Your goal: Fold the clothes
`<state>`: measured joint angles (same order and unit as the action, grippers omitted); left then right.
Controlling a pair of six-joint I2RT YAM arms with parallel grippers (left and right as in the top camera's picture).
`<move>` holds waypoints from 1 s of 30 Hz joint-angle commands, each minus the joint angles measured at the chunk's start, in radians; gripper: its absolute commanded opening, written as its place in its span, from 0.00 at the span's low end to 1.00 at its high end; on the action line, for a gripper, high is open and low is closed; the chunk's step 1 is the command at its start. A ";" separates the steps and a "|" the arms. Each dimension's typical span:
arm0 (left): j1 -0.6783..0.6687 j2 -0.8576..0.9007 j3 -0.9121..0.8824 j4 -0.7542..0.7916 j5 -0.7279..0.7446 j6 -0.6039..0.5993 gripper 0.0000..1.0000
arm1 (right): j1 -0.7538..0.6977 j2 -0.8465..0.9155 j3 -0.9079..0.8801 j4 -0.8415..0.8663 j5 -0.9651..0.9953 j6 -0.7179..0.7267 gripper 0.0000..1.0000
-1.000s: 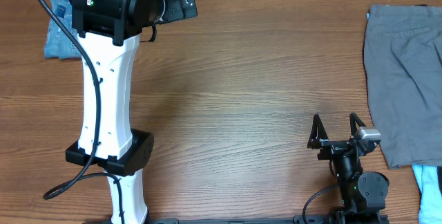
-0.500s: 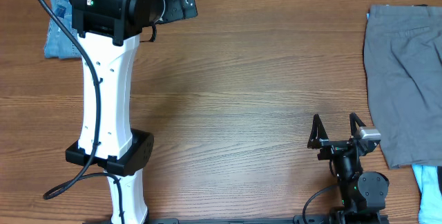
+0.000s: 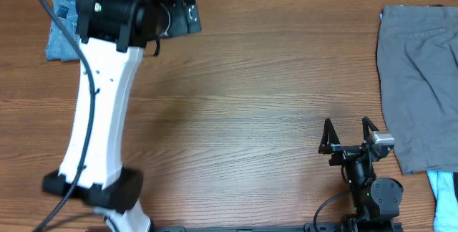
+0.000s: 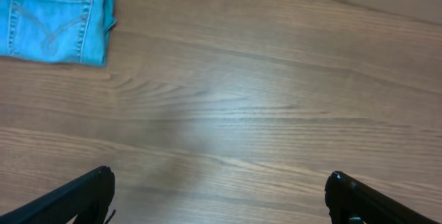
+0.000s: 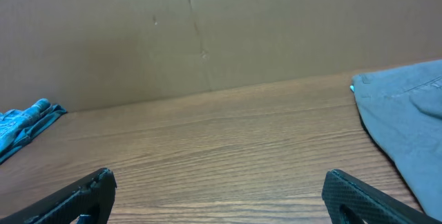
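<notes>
The light-blue jeans [image 3: 63, 28] lie folded in a small stack at the table's far left corner. In the left wrist view they show at the top left [image 4: 52, 20], back pocket with curved stitching facing up. My left gripper [image 4: 219, 196] is open and empty over bare wood, to the right of the jeans and apart from them. My right gripper [image 3: 349, 133] is open and empty near the front edge on the right. It is also open in the right wrist view [image 5: 221, 196], where the jeans [image 5: 24, 124] show far off at the left.
Plain grey trousers [image 3: 418, 74] lie spread along the right edge, also in the right wrist view [image 5: 407, 106]. A small pale blue cloth [image 3: 445, 192] lies at the front right corner. My white left arm [image 3: 100, 103] spans the left side. A cardboard wall [image 5: 207, 30] stands behind the table.
The left arm's lower part has swung left and its wrist has shifted slightly toward the front. The right arm and the clothes have not moved.
</notes>
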<state>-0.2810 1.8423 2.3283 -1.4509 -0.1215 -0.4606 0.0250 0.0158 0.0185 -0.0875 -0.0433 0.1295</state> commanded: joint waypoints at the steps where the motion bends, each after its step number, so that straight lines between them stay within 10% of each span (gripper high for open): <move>1: -0.001 -0.164 -0.215 0.089 -0.040 0.066 1.00 | -0.005 -0.007 -0.010 0.005 0.012 -0.006 1.00; 12: 0.004 -0.684 -1.057 0.514 -0.039 0.330 1.00 | -0.005 -0.007 -0.010 0.005 0.012 -0.006 1.00; 30: 0.172 -1.551 -1.967 1.140 0.070 0.353 1.00 | -0.005 -0.007 -0.010 0.005 0.012 -0.006 1.00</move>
<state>-0.1150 0.3672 0.4217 -0.3405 -0.0746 -0.1410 0.0250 0.0158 0.0185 -0.0891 -0.0437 0.1299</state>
